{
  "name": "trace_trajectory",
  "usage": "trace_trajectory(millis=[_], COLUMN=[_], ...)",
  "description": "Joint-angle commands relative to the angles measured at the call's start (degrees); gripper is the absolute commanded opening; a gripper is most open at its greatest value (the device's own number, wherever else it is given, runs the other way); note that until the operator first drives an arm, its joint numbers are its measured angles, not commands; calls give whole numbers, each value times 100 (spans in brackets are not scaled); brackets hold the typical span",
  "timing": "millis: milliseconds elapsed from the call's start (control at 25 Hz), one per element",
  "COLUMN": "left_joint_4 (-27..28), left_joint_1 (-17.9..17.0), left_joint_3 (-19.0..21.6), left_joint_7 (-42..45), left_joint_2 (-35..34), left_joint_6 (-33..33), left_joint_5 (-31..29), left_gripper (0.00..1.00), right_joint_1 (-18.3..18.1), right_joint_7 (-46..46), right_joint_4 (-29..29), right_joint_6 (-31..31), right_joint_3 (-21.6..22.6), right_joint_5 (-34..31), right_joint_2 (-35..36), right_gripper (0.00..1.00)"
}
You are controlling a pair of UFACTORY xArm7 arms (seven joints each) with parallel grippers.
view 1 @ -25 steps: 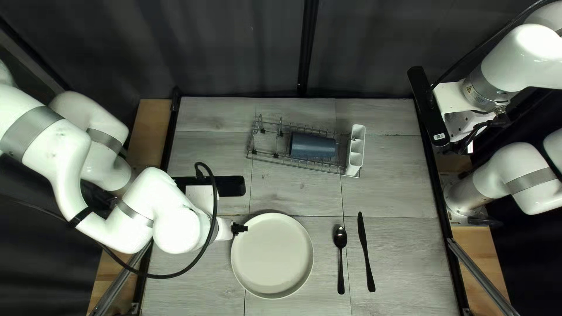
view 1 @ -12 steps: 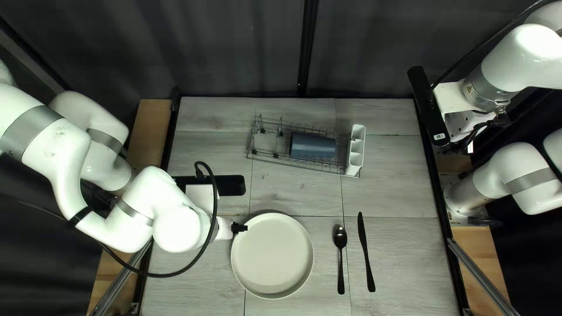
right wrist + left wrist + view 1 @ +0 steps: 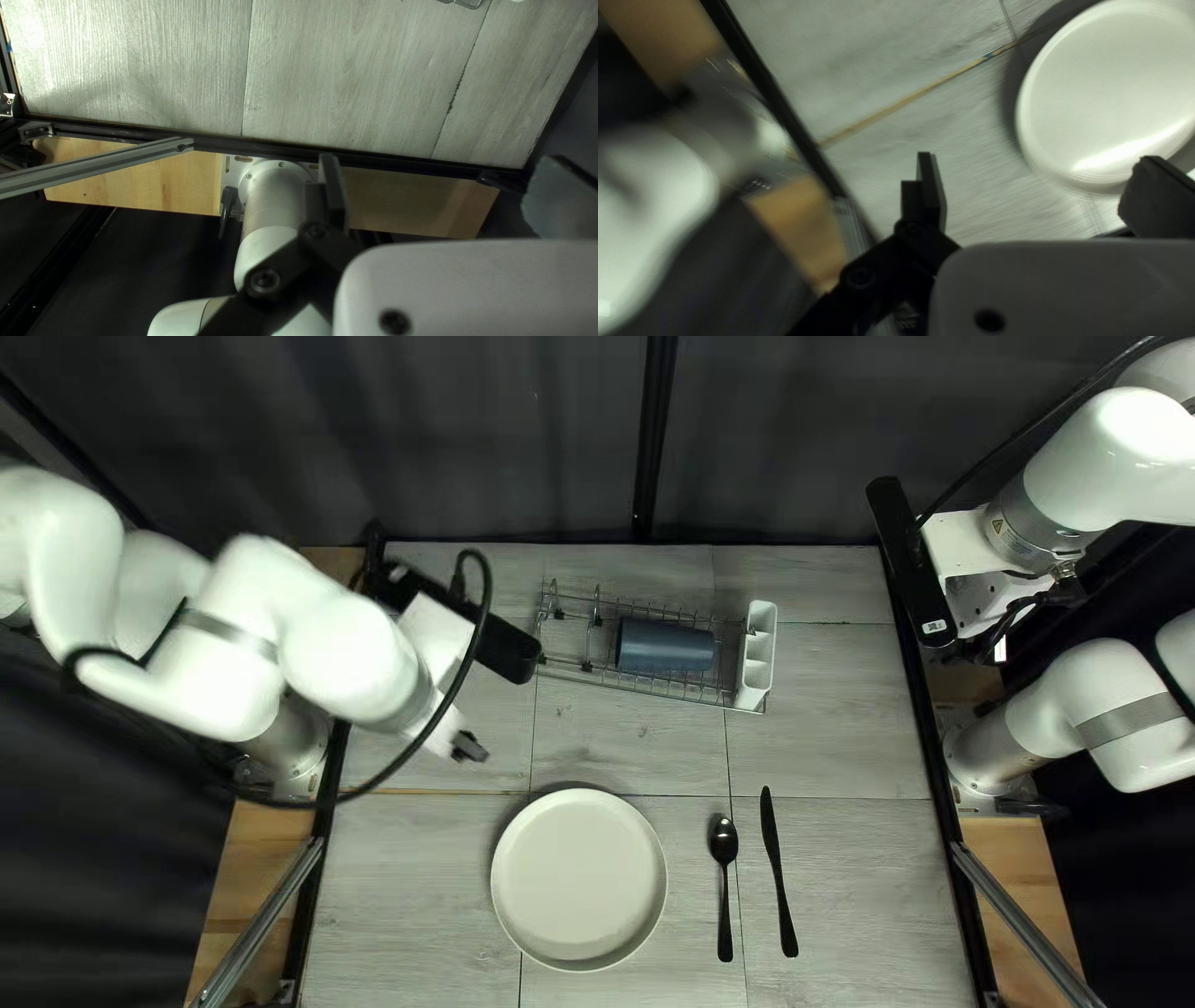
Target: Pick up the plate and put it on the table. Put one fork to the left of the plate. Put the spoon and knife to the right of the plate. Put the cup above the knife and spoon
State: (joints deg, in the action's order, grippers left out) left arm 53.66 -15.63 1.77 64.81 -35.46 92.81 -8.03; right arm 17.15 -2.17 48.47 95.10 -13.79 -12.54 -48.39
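Plate (image 3: 579,880) lay near, left of spoon (image 3: 723,840) and knife (image 3: 772,840); cup (image 3: 666,646) lay in the far rack (image 3: 623,687). Left gripper (image 3: 469,747) and right gripper (image 3: 1006,632) stood wide.

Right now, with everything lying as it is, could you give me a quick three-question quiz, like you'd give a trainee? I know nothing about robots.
1. True or false: the spoon lies between the plate and the knife.
2. Where is the dark blue cup?
a) on the plate
b) in the wire rack
c) beyond the knife, on the bare table
3. Fill in the blank with "open" or "shut": my left gripper is ____.

Key: 1 true; 2 b; 3 open.
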Motion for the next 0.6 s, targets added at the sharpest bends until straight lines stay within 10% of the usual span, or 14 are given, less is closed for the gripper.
trace_trajectory(millis=[40,600], left_joint_4=[45,-24], left_joint_1=[-122,-608], left_joint_3=[-91,-359], left_joint_7=[-315,-1933], left_joint_2=[-289,-1706], left_joint_6=[261,797], left_joint_5=[-105,-525], left_gripper=[100,100], right_joint_1=[0,0], right_joint_7=[0,0], right_joint_4=[0,0], right_joint_6=[0,0], right_joint_3=[0,0], right_joint_5=[0,0], right_joint_2=[0,0], right_gripper=[100,100])
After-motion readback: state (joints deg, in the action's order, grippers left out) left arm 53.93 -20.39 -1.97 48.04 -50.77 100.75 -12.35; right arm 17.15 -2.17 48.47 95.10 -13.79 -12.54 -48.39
